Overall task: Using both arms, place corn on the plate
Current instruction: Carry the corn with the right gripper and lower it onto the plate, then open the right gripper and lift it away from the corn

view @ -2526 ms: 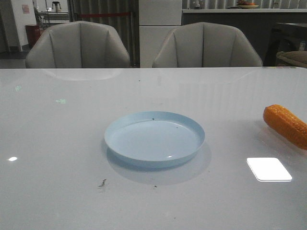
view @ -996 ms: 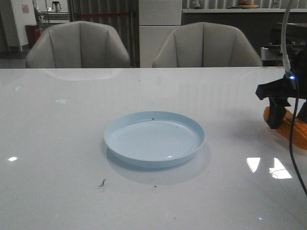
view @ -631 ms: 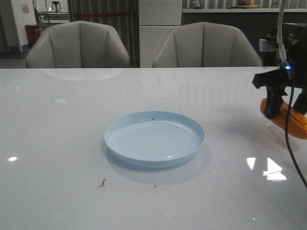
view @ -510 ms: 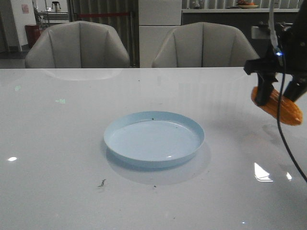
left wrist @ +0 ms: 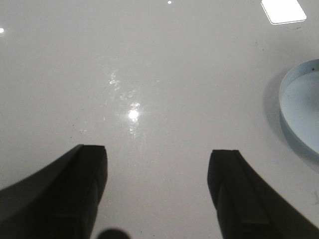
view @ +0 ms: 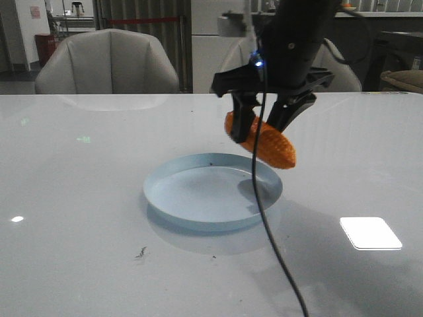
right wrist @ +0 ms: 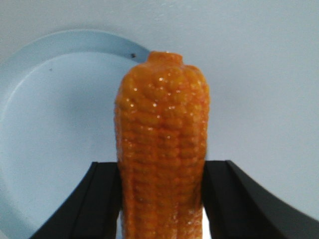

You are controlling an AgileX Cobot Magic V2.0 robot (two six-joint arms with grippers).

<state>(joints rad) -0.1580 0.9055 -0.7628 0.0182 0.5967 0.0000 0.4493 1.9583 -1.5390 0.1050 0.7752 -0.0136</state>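
Observation:
The pale blue plate [view: 213,191] sits at the table's middle. My right gripper [view: 263,122] is shut on the orange corn [view: 261,140] and holds it tilted in the air above the plate's far right rim. In the right wrist view the corn [right wrist: 162,144] stands between the two black fingers [right wrist: 99,199], with the plate [right wrist: 55,129] below and to one side. My left gripper [left wrist: 157,172] is open and empty over bare table; only the plate's edge [left wrist: 299,114] shows there. The left arm does not show in the front view.
Two grey chairs [view: 109,63] stand behind the table's far edge. The right arm's black cable [view: 264,224] hangs down across the plate's right side toward the front. A bright light reflection [view: 370,232] lies on the table at the right.
My right gripper came in at the far right, closed on the corn, lifted it off the table and carried it left to above the plate's far right rim.

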